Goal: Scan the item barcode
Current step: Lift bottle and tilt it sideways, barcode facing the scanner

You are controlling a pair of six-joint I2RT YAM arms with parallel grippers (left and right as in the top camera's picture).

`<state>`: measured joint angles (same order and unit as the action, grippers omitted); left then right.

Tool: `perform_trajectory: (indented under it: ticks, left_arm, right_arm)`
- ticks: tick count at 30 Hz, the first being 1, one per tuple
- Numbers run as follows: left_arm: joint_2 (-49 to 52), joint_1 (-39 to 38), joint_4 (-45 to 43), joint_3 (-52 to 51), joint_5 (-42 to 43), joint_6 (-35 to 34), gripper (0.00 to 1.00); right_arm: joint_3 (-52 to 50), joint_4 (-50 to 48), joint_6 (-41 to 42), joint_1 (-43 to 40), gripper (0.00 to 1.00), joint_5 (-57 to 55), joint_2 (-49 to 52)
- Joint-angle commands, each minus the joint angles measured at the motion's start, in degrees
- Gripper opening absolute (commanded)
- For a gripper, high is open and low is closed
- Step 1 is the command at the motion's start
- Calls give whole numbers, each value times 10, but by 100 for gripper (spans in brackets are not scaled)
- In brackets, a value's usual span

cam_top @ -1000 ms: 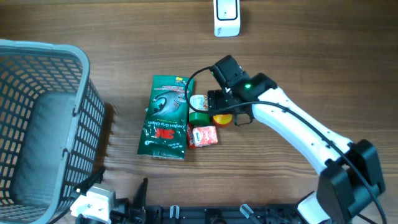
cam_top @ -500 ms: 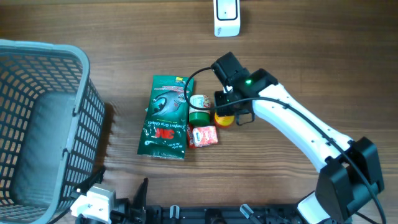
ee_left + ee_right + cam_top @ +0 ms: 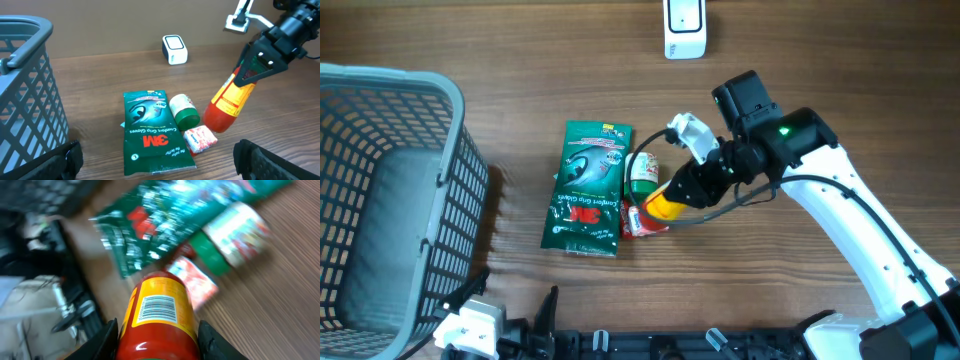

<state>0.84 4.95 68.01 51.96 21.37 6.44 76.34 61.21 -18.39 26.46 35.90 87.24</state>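
Observation:
A red bottle with a yellow label (image 3: pixel 665 203) hangs tilted above the table, its base low over the other goods. My right gripper (image 3: pixel 708 178) is shut on its upper part. From the left wrist view the bottle (image 3: pixel 229 102) slants down from that gripper (image 3: pixel 260 60). The right wrist view has the bottle (image 3: pixel 157 315) between the gripper's (image 3: pixel 157 332) two fingers, its barcode (image 3: pixel 157 309) facing the camera. A white scanner (image 3: pixel 685 27) stands at the far edge of the table. My left gripper (image 3: pixel 160 165) is open and empty near the front edge.
A green 3M gloves pack (image 3: pixel 588 187) lies flat beside a small green-capped jar (image 3: pixel 642 170) and a red-and-white packet (image 3: pixel 645 220). A grey plastic basket (image 3: pixel 390 80) fills the left side. The scanner (image 3: pixel 175 49) stands behind the goods.
The right gripper closed on the red bottle, lifted it off the table and turned, tilting it. The left arm stayed still.

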Motion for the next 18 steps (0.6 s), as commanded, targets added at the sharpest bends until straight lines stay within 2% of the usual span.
perform_trajectory:
  ticks: [1,7,12,18]
  left_arm:
    - [-5,-2,0,-2,11,9,100]
    - [-5,-2,0,-2,11,9,100]
    - [-5,-2,0,-2,11,9,100]
    - [-5,-2,0,-2,11,9,100]
  right_arm:
    - [11,-16,-119,-1,32,183,-11]
    - [11,-58,-215,-1,33,327,-11]
    - [11,-134,-220,-1,33,381,-11]
    - [11,-286,-219,-1,38,448,-16]
